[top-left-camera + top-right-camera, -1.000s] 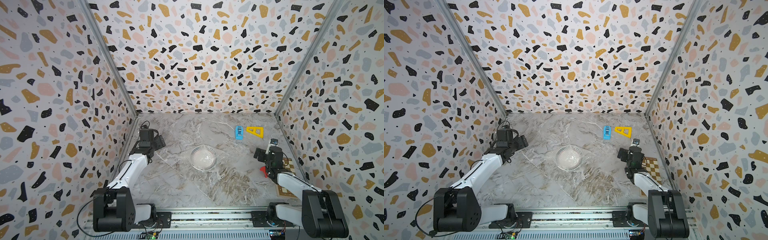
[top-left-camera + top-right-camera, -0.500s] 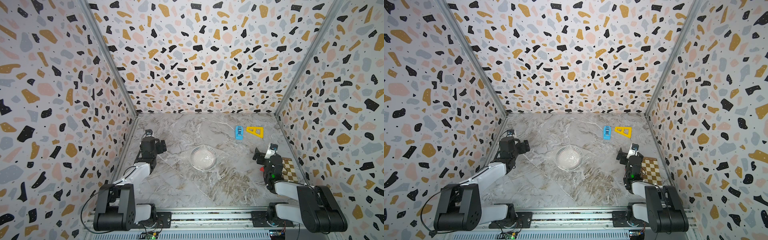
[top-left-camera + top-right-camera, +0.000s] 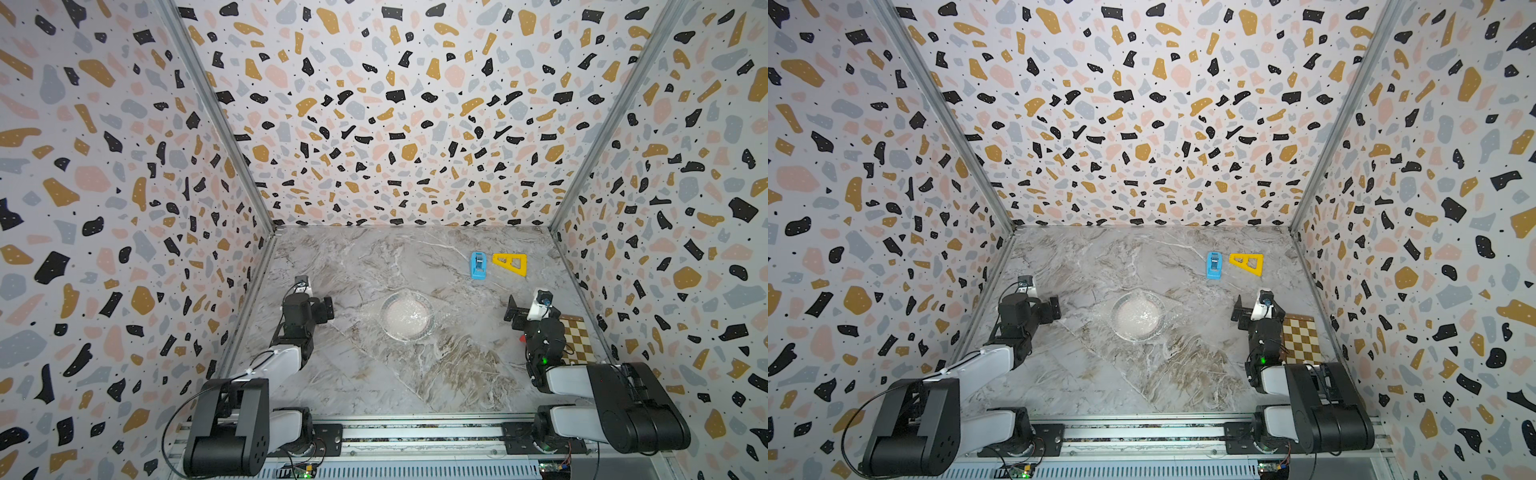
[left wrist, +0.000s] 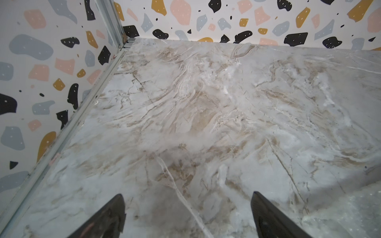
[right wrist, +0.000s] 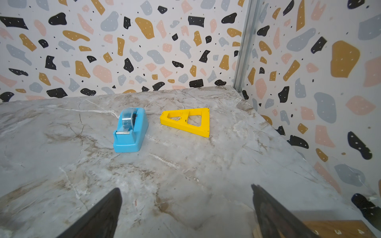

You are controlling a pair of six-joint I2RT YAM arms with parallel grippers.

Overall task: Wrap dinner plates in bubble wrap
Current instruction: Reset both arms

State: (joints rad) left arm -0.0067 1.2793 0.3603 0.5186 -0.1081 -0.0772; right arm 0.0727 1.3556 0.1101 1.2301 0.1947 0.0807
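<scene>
**Top views:** the plate [image 3: 406, 316] lies mid-table, a pale disc seen through the wrap [image 3: 461, 347]. The left gripper [image 3: 328, 309] and right gripper [image 3: 513, 313] flank it, well apart from it, both spread and empty.

**Left wrist:** jaws gape over bare marble, with a wrap corner [image 4: 350, 210] near.

**Right wrist:** jaws gape toward the tape dispenser [image 5: 131, 131] and triangle [image 5: 189, 121].

**Step, as judged:** the plate is covered and folding is still to do. The next move calls for pinching a thin sheet edge.

Left gripper [image 3: 326, 309], right gripper [image 3: 513, 312] pulled back.
</scene>
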